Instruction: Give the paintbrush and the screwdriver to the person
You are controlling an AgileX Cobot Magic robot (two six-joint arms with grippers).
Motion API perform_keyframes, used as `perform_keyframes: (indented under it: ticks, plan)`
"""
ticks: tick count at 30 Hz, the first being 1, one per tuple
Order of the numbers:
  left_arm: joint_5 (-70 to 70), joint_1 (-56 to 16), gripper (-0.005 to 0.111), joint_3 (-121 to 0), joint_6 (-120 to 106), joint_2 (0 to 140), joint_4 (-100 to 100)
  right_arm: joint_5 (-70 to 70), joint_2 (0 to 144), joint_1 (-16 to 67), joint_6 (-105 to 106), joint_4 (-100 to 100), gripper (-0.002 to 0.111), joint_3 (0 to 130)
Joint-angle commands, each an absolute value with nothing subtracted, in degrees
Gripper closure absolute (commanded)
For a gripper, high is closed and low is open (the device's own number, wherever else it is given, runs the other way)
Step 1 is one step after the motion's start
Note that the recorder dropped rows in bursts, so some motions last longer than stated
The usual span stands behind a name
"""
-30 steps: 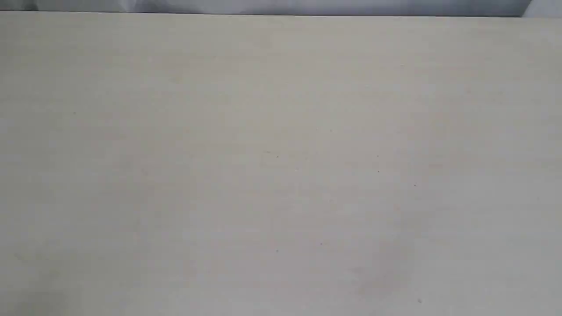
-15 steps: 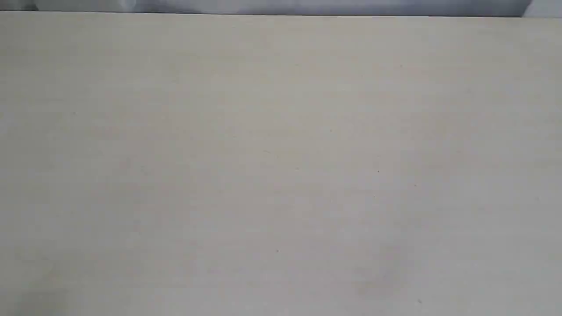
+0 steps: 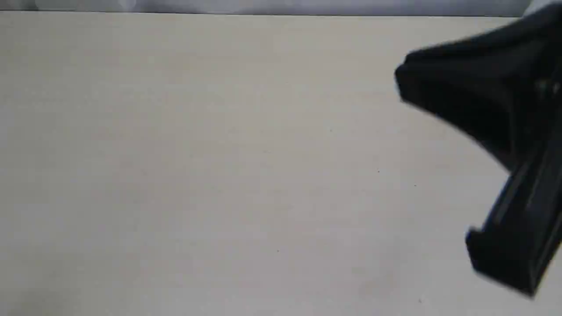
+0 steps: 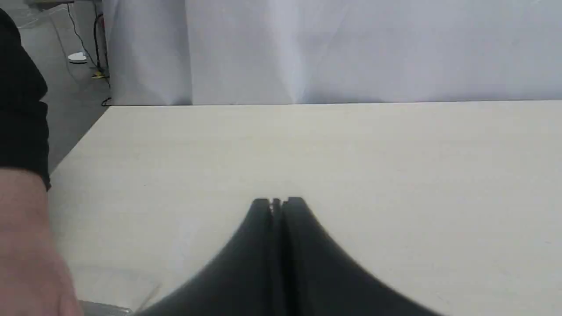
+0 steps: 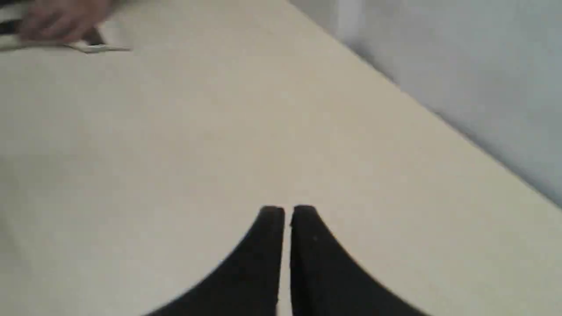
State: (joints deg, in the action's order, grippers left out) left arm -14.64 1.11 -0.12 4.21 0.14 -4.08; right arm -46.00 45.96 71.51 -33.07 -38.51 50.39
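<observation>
My left gripper hangs shut over the pale table with nothing between its fingers. In the left wrist view the person's bare hand and dark sleeve sit at the table's side edge, with a grey metal strip just beside them. My right gripper is shut and empty, high over the table. Far from it the person's blurred hand rests on a pale flat thing with a silver end, likely the paintbrush. The screwdriver cannot be made out.
A blurred black part of my right arm juts in from the right of the exterior view above the table. A white curtain hangs behind the table's far edge. Cables lie on the floor.
The exterior view showed only bare table before; now my right arm has swung in from the right edge, blurred by motion.
</observation>
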Motion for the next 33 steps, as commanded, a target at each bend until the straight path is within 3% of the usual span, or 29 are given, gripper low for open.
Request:
perform_keyframes:
  ticks: [1, 5, 11, 15, 19, 25, 33]
  plan:
    - [-14.29, 0.64, 0.107, 0.0, 4.32, 0.0, -3.96, -34.76, 43.03, 71.27, -30.39, -30.51, 0.104, 44.52]
    - [-14.29, 0.64, 0.107, 0.0, 4.32, 0.0, -3.96, -29.7, 41.61, 71.27, -25.33, -21.55, 0.104, 39.11]
    - [-14.29, 0.64, 0.107, 0.0, 4.32, 0.0, -3.96, -39.94, 40.85, 71.27, -29.21, -16.7, 0.104, 37.14]
    - [-14.29, 0.64, 0.107, 0.0, 4.32, 0.0, -3.96, -38.55, 40.85, 71.27, -38.22, -17.21, 0.104, 37.14]
    - [-14.34, 0.64, 0.107, 0.0, 4.32, 0.0, -3.95, -30.73, 40.85, 71.27, -39.77, -17.21, 0.104, 36.22]
    - [-14.34, 0.64, 0.107, 0.0, 4.32, 0.0, -3.95, -7.99, 38.97, 70.95, -28.92, -17.42, 0.104, 25.94]
    - [-14.34, 0.64, 0.107, 0.0, 4.32, 0.0, -3.95, 7.91, 26.41, 50.12, -28.06, -18.07, 0.104, 7.74]
